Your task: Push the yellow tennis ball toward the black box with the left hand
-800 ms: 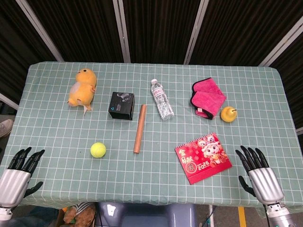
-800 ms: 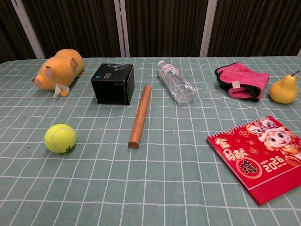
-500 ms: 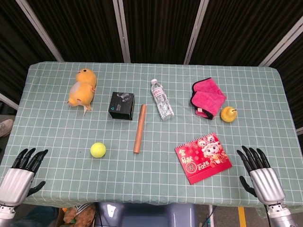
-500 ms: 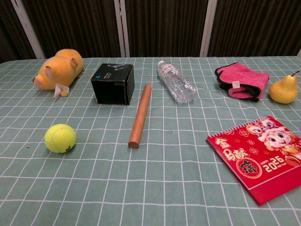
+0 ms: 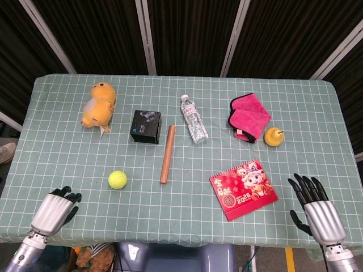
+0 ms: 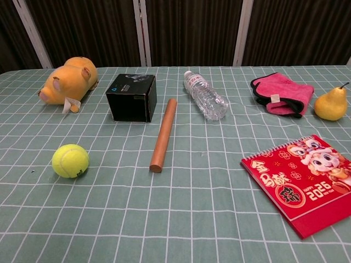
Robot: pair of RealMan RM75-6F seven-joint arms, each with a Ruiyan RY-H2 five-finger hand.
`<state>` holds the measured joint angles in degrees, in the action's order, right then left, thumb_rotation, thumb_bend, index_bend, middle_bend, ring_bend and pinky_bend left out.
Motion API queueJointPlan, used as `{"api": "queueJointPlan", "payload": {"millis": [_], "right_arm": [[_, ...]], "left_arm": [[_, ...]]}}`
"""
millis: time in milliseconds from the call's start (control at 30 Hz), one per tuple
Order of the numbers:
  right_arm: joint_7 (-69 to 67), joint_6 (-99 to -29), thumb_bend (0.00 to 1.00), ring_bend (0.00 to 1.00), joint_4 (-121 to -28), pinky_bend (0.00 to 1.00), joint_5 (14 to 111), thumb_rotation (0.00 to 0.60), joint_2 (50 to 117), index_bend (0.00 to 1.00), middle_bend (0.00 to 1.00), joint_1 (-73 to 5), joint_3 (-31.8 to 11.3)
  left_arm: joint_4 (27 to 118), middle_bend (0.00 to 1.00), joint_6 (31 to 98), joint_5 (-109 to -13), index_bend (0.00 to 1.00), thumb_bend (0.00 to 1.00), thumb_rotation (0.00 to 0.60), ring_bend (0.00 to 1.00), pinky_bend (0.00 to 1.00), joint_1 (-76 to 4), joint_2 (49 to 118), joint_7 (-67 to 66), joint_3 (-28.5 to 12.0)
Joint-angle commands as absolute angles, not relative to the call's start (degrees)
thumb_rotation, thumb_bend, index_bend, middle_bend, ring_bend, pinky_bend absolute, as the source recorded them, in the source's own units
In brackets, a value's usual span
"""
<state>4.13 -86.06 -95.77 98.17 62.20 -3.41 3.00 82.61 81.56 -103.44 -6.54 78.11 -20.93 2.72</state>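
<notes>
The yellow tennis ball (image 5: 117,179) (image 6: 70,160) lies on the green checked cloth, front left of the black box (image 5: 146,126) (image 6: 131,97). My left hand (image 5: 55,211) hovers over the table's front left corner, left of and nearer than the ball and apart from it. Its dark fingers are curled in and hold nothing. My right hand (image 5: 317,208) is at the front right edge with its fingers spread and empty. Neither hand shows in the chest view.
A wooden rod (image 5: 167,154) lies right of the ball and box. Behind are a yellow plush toy (image 5: 97,106), a water bottle (image 5: 194,118), a pink cloth (image 5: 248,116) and a pear (image 5: 274,136). A red calendar (image 5: 243,188) sits front right.
My left hand has moved right and in over the table corner, and its spread fingers have curled in. The right hand has shifted slightly; the ball has not moved.
</notes>
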Motion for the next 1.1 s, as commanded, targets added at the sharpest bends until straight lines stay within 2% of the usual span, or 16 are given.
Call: {"api": "queueJointPlan", "payload": {"millis": [33, 233, 400, 567, 967, 1100], "right_arm": [[3.39, -86.12, 0.44, 0.0, -95.62, 0.0, 98.11, 0.6, 61.93, 0.0, 0.0, -3.44, 3.01], [2.79, -86.57, 0.44, 0.0, -95.52, 0.0, 98.55, 0.6, 61.77, 0.0, 0.0, -3.32, 3.13], [2.57, -86.16, 0.44, 0.0, -95.49, 0.0, 98.24, 0.6, 61.76, 0.0, 0.0, -3.51, 3.04], [1.84, -86.32, 0.44, 0.0, -95.4, 0.0, 98.11, 0.6, 61.52, 0.0, 0.0, -3.53, 2.92], [-1.3, -88.17, 0.44, 0.0, -94.95, 0.0, 98.23, 0.6, 60.38, 0.0, 0.0, -3.08, 2.59], [-1.69, -88.4, 0.44, 0.0, -94.97, 0.0, 98.35, 0.6, 60.2, 0.0, 0.0, -3.03, 2.58]], "left_arm": [[80.2, 0.69, 76.14, -101.94, 0.5, 0.31, 0.6, 0.37, 0.6, -8.73, 82.33, -23.38, 2.75], [79.24, 0.68, 70.71, -100.97, 0.52, 0.28, 0.6, 0.37, 0.6, -11.67, 85.23, -20.84, 3.38], [77.68, 0.68, 69.01, -102.13, 0.47, 0.26, 0.6, 0.37, 0.6, -13.69, 87.74, -19.23, 4.02], [78.12, 0.7, 67.69, -101.78, 0.47, 0.25, 0.6, 0.39, 0.62, -14.92, 88.93, -17.68, 4.07], [79.2, 0.73, 67.87, -99.31, 0.54, 0.24, 0.6, 0.41, 0.63, -15.4, 89.47, -20.54, 3.39], [79.51, 0.79, 67.99, -98.97, 0.54, 0.24, 0.6, 0.46, 0.67, -15.43, 88.97, -21.25, 3.67]]}}
